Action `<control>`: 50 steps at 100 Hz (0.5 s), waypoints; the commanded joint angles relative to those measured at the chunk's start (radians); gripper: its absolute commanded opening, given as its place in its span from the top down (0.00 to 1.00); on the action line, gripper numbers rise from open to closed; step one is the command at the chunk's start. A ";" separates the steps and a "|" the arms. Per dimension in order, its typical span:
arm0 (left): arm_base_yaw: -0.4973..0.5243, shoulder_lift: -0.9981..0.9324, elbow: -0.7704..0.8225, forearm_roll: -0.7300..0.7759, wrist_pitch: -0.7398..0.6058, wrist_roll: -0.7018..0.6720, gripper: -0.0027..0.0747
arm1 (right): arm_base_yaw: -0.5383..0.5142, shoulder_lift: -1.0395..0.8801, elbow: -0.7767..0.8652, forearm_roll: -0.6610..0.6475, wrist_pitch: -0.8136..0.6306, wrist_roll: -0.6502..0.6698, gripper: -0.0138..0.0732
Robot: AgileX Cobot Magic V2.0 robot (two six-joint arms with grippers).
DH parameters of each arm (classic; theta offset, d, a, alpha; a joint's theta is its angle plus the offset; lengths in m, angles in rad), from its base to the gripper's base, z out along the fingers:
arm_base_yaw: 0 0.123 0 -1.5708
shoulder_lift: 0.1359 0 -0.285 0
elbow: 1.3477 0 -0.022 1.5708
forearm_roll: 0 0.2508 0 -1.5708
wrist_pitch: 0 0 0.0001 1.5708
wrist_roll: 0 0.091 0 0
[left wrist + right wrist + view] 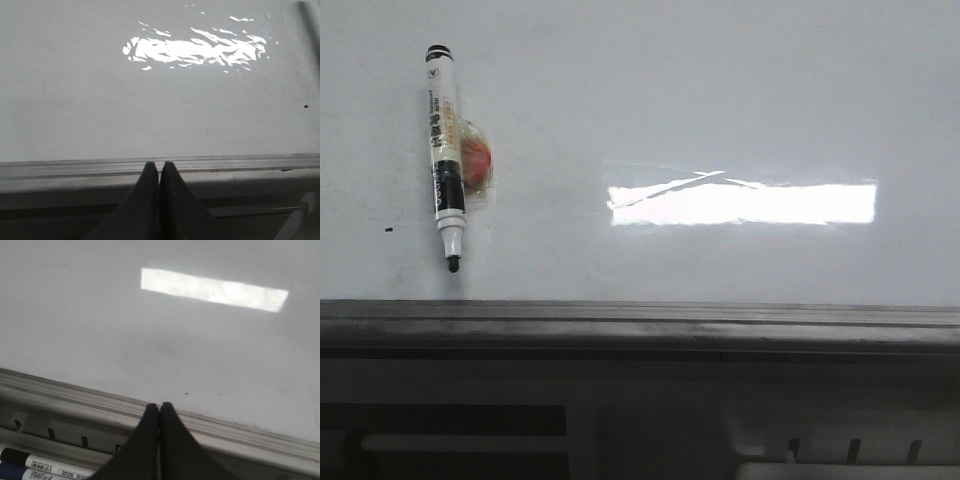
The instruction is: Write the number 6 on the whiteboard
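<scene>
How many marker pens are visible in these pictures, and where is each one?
3. One marker lies on the whiteboard, uncapped, tip toward the rail. Two capped markers lie below the rail in the right wrist view, partly cut off; more may be hidden.

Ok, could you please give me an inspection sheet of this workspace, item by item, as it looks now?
Surface: whiteboard, glossy, with a bright rectangular glare; no written digit seen on it.
Job's things: one marker lies on the board at the left, its nib toward the rail.
Clutter: a small orange-red object beside the marker, too blurred to identify; a tiny black dot.
Grippers: left tool shut and holding nothing; right tool shut and holding nothing.
Cables: nothing seen.
Surroundings: grey rail along the board's near edge; spare markers in a slotted tray below it.
</scene>
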 commanded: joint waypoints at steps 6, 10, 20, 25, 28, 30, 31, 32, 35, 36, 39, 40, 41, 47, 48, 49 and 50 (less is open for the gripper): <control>0.003 -0.027 0.045 -0.014 -0.037 -0.010 0.99 | -0.005 -0.018 0.029 -0.018 -0.016 -0.004 0.91; 0.003 -0.027 0.045 -0.014 -0.037 -0.010 0.99 | -0.005 -0.018 0.029 -0.018 -0.016 -0.004 0.91; 0.003 -0.027 0.045 -0.014 -0.037 -0.010 0.99 | -0.005 -0.018 0.029 -0.018 -0.016 -0.004 0.91; 0.003 -0.027 0.045 -0.014 -0.037 -0.010 0.99 | -0.005 -0.018 0.029 -0.018 -0.016 -0.004 0.91; 0.003 -0.027 0.045 -0.014 -0.037 -0.010 0.99 | -0.005 -0.018 0.029 -0.018 -0.016 -0.004 0.91; 0.003 -0.027 0.045 -0.014 -0.037 -0.010 0.99 | -0.005 -0.018 0.029 -0.018 -0.016 -0.004 0.91; 0.003 -0.027 0.045 -0.014 -0.037 -0.010 0.99 | -0.005 -0.018 0.029 -0.018 -0.016 -0.004 0.91; 0.003 -0.027 0.045 -0.014 -0.037 -0.010 0.99 | -0.005 -0.018 0.029 -0.018 -0.016 -0.004 0.91; 0.003 -0.027 0.045 -0.014 -0.037 -0.010 0.99 | -0.005 -0.018 0.029 -0.018 -0.016 -0.004 0.91; 0.003 -0.027 0.045 -0.014 -0.037 -0.010 0.99 | -0.005 -0.018 0.029 -0.018 -0.016 -0.004 0.91; 0.003 -0.027 0.045 -0.014 -0.037 -0.010 0.99 | -0.005 -0.018 0.029 -0.018 -0.016 -0.004 0.91; 0.003 -0.027 0.045 -0.014 -0.037 -0.010 0.99 | -0.005 -0.018 0.029 -0.018 -0.016 -0.004 0.91; 0.003 -0.027 0.045 -0.014 -0.037 -0.010 0.99 | -0.005 -0.018 0.029 -0.018 -0.016 -0.004 0.91; 0.003 -0.027 0.045 -0.010 -0.039 -0.010 0.99 | -0.005 -0.018 0.029 -0.018 -0.016 -0.004 0.91; 0.003 -0.027 0.045 -0.005 -0.042 -0.010 0.99 | -0.005 -0.018 0.029 -0.018 -0.017 -0.004 0.91; 0.003 -0.027 0.045 -0.005 -0.046 -0.010 0.99 | -0.005 -0.018 0.029 -0.020 -0.017 -0.004 0.91; 0.003 -0.027 0.045 -0.003 -0.048 -0.010 0.99 | -0.005 -0.018 0.029 -0.020 -0.019 -0.004 0.91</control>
